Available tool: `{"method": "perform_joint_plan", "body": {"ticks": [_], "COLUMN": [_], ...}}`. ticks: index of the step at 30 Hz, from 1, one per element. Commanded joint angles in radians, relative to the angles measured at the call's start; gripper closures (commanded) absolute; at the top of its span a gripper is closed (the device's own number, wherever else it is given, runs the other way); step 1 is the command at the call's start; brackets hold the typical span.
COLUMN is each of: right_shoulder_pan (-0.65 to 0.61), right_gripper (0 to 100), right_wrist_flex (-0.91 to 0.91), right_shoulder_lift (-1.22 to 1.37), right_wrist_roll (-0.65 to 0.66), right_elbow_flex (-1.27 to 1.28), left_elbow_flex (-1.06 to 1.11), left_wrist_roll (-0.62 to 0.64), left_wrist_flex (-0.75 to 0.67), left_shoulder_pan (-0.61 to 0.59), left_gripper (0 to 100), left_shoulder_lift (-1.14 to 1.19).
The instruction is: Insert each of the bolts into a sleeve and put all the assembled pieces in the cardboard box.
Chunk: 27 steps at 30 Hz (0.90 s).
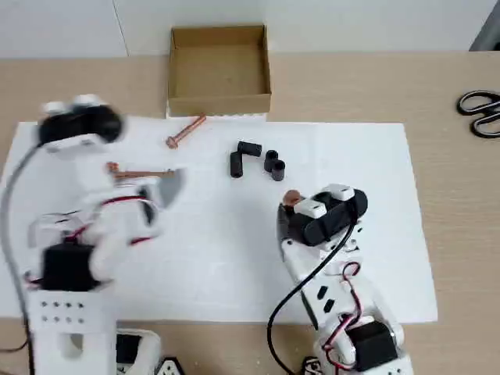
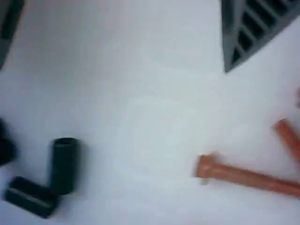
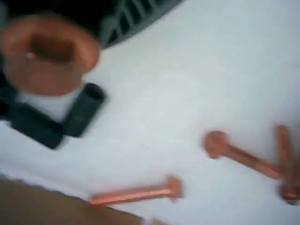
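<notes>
Several black sleeves (image 1: 258,160) lie in a loose cluster on the white sheet (image 1: 234,258), just in front of the open cardboard box (image 1: 219,70). One copper bolt (image 1: 185,131) lies near the box's front left corner. Another bolt (image 1: 144,173) lies farther left, right beside my left gripper (image 1: 166,187). That left gripper (image 2: 115,61) is open above bare sheet, between two sleeves (image 2: 63,164) and a bolt (image 2: 243,176). My right gripper (image 1: 291,205) is shut on a copper bolt (image 3: 47,54), held head-up just short of the sleeves (image 3: 84,110). Three loose bolts (image 3: 239,154) lie beyond.
Black scissors (image 1: 480,113) lie on the wooden table (image 1: 437,78) at the far right. The box stands at the sheet's far edge. Both arm bases sit at the near edge, and a black cable (image 1: 293,301) loops beside the right arm.
</notes>
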Motion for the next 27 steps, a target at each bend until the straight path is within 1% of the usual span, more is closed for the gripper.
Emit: {"method": "perform_joint_plan", "body": {"ticks": [1,4,8,11,16,18,27], "right_shoulder_pan": [0.102,0.139,0.14,0.134,0.107,0.093,0.071], "right_gripper": [99.5,99.5,99.5,99.5,99.5,99.5,99.5], "right_wrist_flex": [-0.107,-0.17,-0.292,-0.452,-0.777,-0.871,-1.112], "right_shoulder_lift": [0.11,0.338,0.717,0.986,1.392,1.532,2.074], "right_wrist_roll": [0.04,0.04,0.034,0.032,0.037,0.037,0.032], "right_elbow_flex": [-0.13,-0.31,-0.562,-0.726,-0.951,-1.048,-1.482], "left_elbow_flex": [-0.047,-0.042,-0.042,-0.042,-0.042,-0.042,-0.041], "left_wrist_roll": [-0.018,-0.018,-0.018,-0.018,-0.018,-0.018,-0.018], "left_wrist_flex": [0.063,0.097,0.097,0.101,0.101,0.101,0.101], "left_shoulder_pan": [-0.16,-0.213,-0.219,-0.219,-0.219,-0.219,-0.219], "left_gripper": [72,72,72,72,72,72,72], "left_shoulder_lift": [-0.009,-0.009,-0.008,-0.008,-0.008,-0.008,-0.008]}}
